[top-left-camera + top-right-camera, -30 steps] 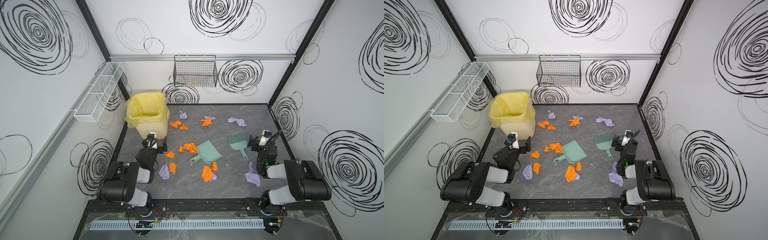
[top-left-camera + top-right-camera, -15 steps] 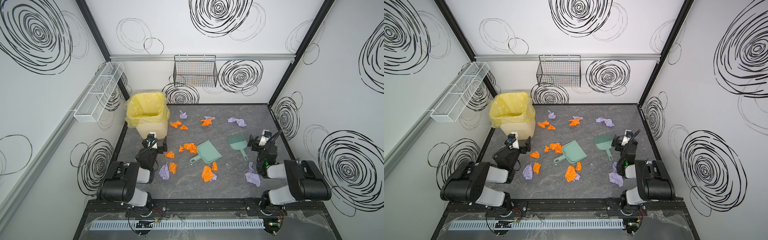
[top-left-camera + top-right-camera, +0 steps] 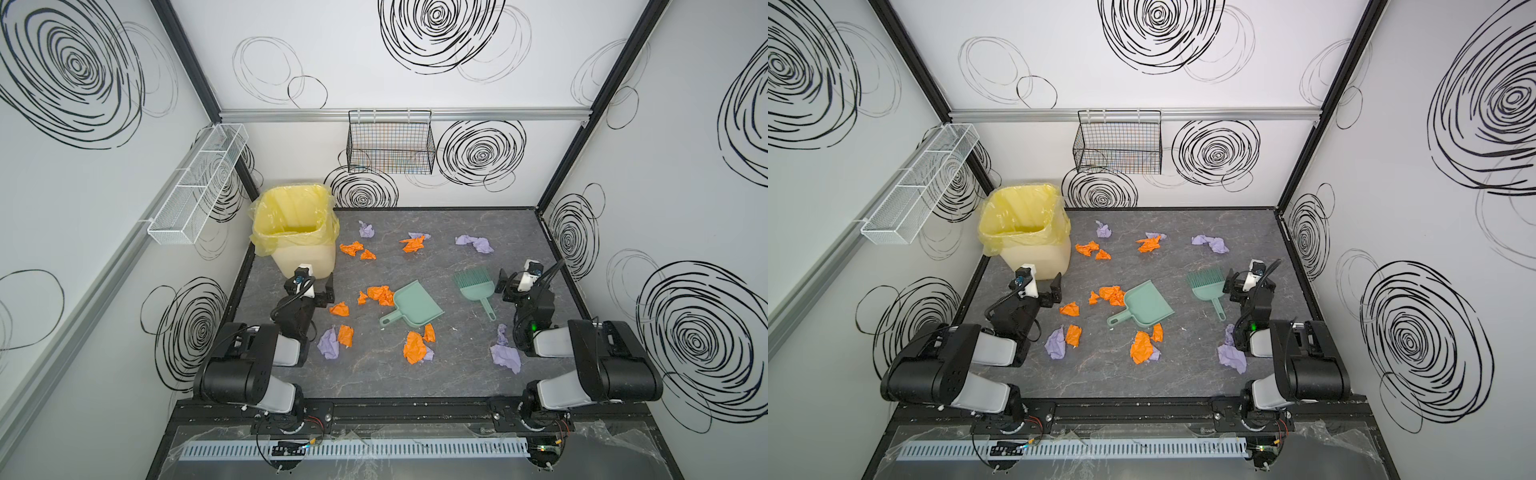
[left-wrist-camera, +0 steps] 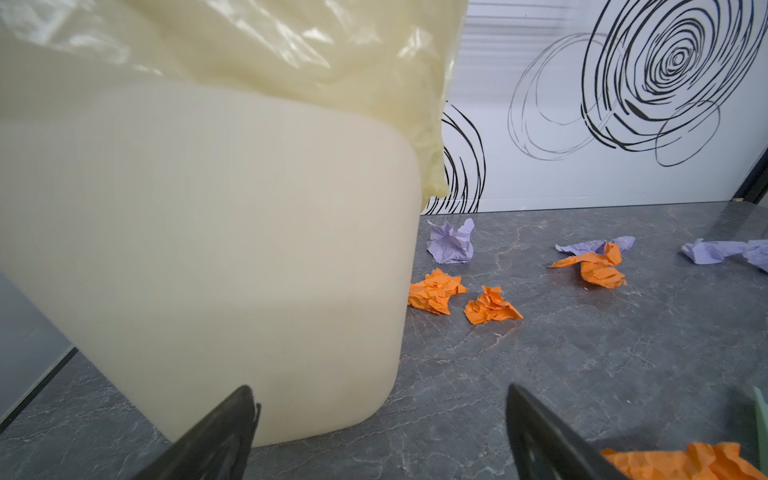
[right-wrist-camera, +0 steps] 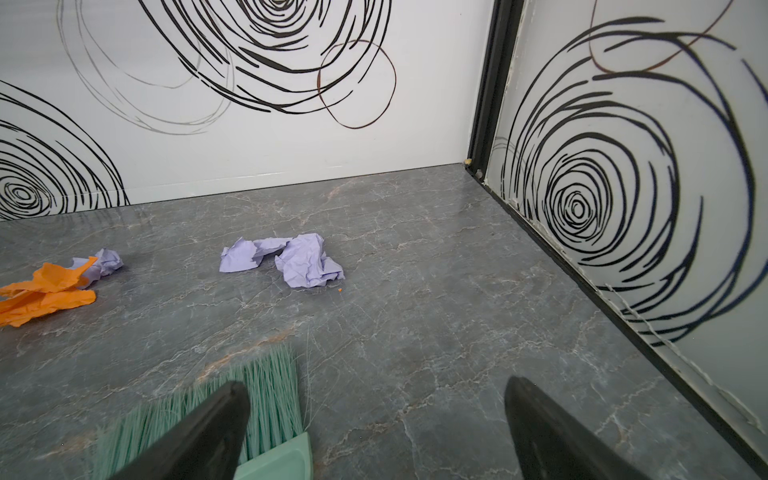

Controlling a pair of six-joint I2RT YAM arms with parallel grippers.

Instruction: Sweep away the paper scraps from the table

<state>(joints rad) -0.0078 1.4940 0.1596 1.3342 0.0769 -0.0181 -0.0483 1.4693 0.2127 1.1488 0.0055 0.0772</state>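
Orange and lavender paper scraps (image 3: 381, 294) lie scattered over the dark grey marbled bench (image 3: 415, 374), none of them gathered. One orange clump touches the left side of the mint-green dustpan (image 3: 415, 307), which lies flat near the middle with its handle pointing left and slightly toward the front edge. Two orange pieces (image 4: 461, 297) sit just beside the cream waste bin (image 3: 299, 245) with its yellow liner, in the back left corner. More scraps lie along the back, including a lavender pair (image 5: 286, 262). Others lie in front of the dustpan, and some lavender ones lie beside the right arm (image 3: 1233, 353).

The left gripper (image 3: 311, 289) hangs low just in front of the bin, jaws spread wide and holding nothing; in the left wrist view (image 4: 380, 399) the bin wall fills the space ahead of them. The right gripper (image 3: 517, 286) sits just beside the mint-green brush (image 3: 476, 286), on its right. Its jaws are wide too and grip nothing (image 5: 374, 399). One jaw overlaps the bristles (image 5: 266, 399) in the right wrist view, though whether it touches them cannot be told.

A black wire basket (image 3: 390, 147) hangs on the back wall.
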